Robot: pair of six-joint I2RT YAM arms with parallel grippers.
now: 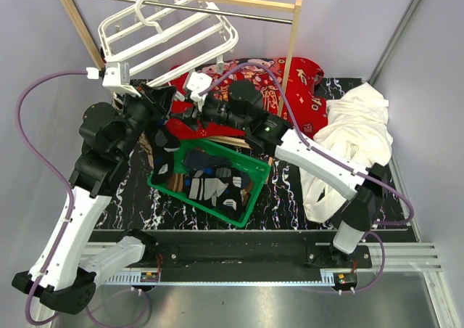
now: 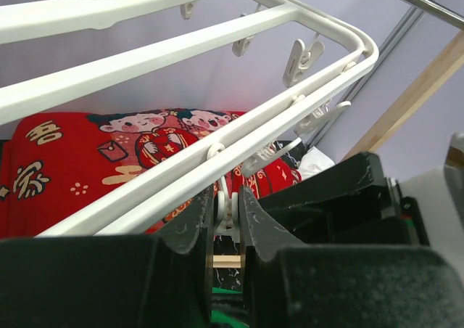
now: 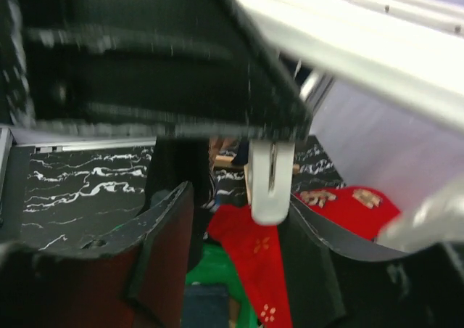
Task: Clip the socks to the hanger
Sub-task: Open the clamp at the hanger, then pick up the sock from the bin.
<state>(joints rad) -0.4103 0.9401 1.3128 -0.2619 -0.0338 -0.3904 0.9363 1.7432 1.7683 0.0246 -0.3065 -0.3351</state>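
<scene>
The white hanger [image 1: 167,30] hangs tilted from the rod of the wooden rack. My left gripper [image 1: 170,101] is up under its front rail [image 2: 181,161], shut on one small white clip [image 2: 227,213] pinched between the fingertips. My right gripper [image 1: 192,116] faces it from the right, with its jaws well apart around the lower end of that clip [image 3: 270,186]. A strip of red fabric with small gold marks [image 3: 255,266] lies just below the clip, and I cannot tell if the clip bites it. Several dark and patterned socks [image 1: 210,184] lie in the green basket [image 1: 250,170].
The wooden rack [image 1: 291,41] with its metal rod stands at the back. A large red printed cloth [image 1: 304,81] lies behind the basket. A big white cloth [image 1: 355,136] is heaped on the right over the black marbled table [image 1: 130,205]. More clips [image 2: 301,58] dangle from the hanger.
</scene>
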